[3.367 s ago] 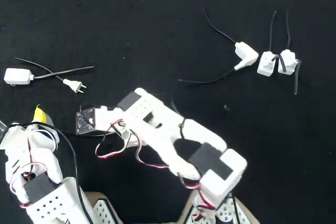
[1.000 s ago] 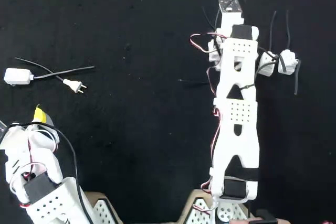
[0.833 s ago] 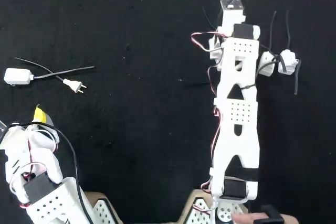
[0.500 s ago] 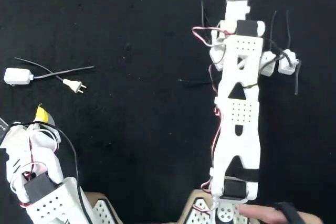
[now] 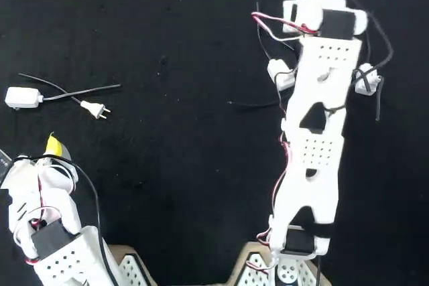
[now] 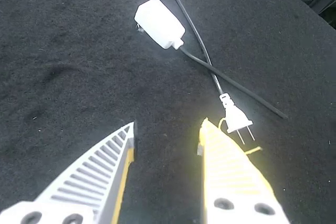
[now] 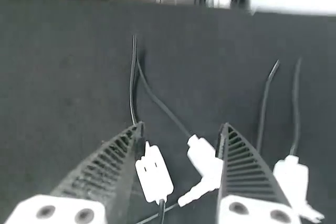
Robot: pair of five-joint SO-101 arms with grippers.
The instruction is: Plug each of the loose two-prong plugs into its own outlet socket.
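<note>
Below, plug [image 7: 205, 163] between jaws of tool [image 7: 182, 127]

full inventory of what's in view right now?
Table: 1, black, under everything.
Socket box: 1, white, far left.
Plug: 1, white, two-prong, just right of the box.
Cords: several, black, trailing from the white parts.
Slotted socket: 1, white, beside one right-tool finger.
Angled plug: 1, white, between the right tool's fingers.
Connector: 1, white, far right.
Left tool: 1, white and yellow, open, near left.
Right tool: 1, white, open, over the right cluster.
</note>
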